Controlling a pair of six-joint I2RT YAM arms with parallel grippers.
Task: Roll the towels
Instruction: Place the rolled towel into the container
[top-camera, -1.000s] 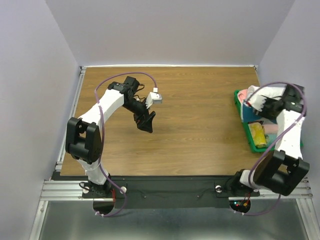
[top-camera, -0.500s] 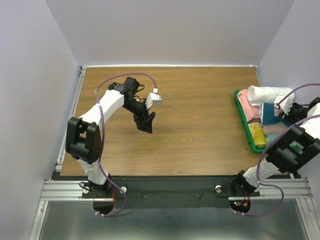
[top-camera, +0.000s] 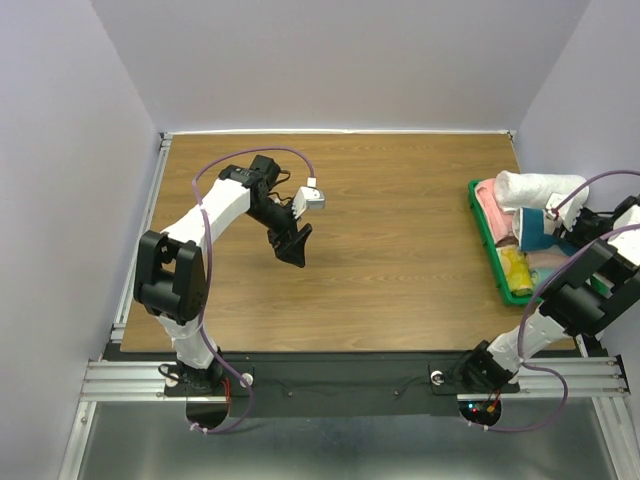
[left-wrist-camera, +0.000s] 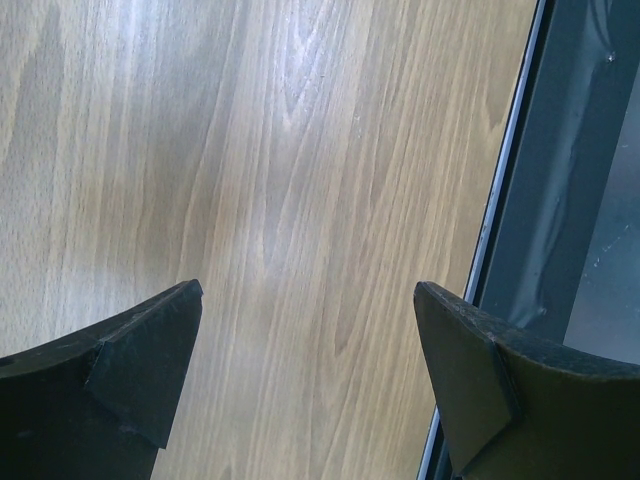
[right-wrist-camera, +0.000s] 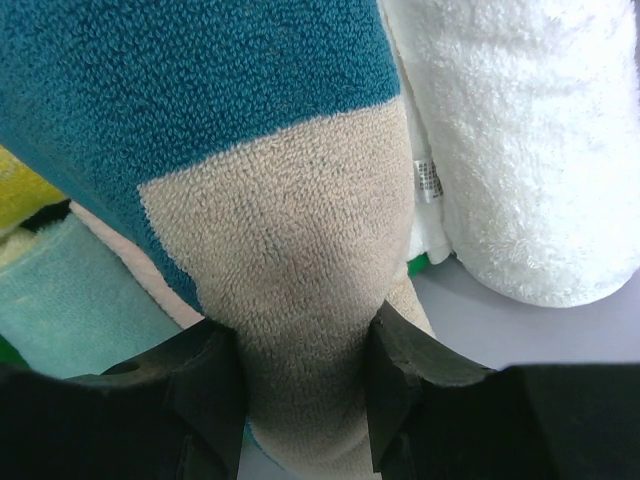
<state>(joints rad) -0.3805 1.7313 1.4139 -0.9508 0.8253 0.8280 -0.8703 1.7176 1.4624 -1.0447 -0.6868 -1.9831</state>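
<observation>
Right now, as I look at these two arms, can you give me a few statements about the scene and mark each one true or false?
1. The left gripper is open and holds nothing, with only bare wood of the table below it. True.
2. The right gripper is pinching a teal and cream towel. True.
3. That towel lies spread flat in the middle of the table. False: it is bunched up at the green bin on the table's right side.
4. The white towel sits under the left arm. False: it lies at the far end of the green bin, beside the right arm.
</observation>
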